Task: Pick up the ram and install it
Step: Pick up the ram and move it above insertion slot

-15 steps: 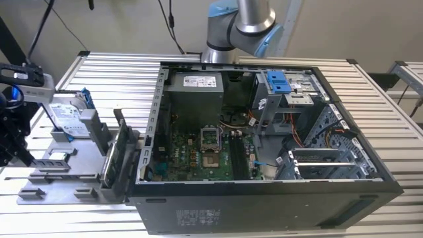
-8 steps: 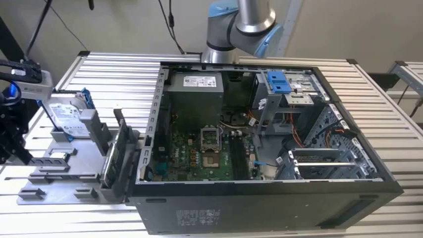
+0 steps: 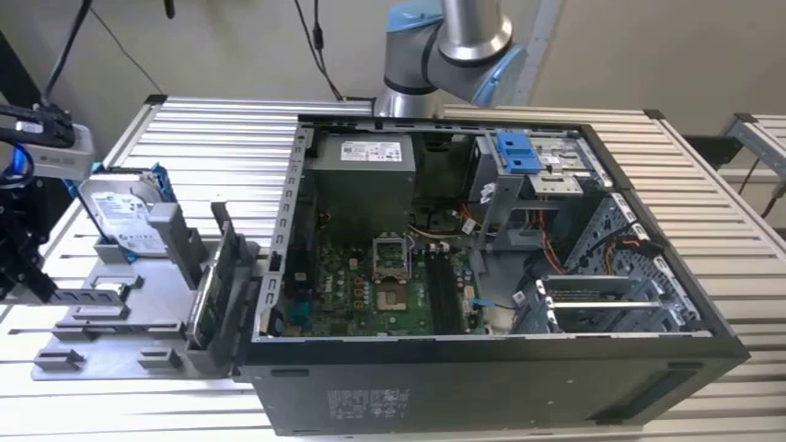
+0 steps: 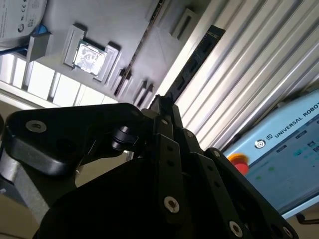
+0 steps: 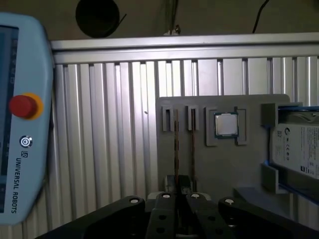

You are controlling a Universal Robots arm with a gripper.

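The slim dark ram stick [image 4: 194, 62] stands on edge in a grey slotted holder [image 5: 224, 164] — likely light, stiff, fragile, best pinched across its flat faces; the black claw [image 5: 178, 181] hovers over it, clenched on another such stick.

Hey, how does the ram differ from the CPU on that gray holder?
The ram is a long, thin dark strip; the CPU is a small silver square. The ram stands on edge in a slot, while the CPU lies flat in a recess. Both sit on the gray holder.
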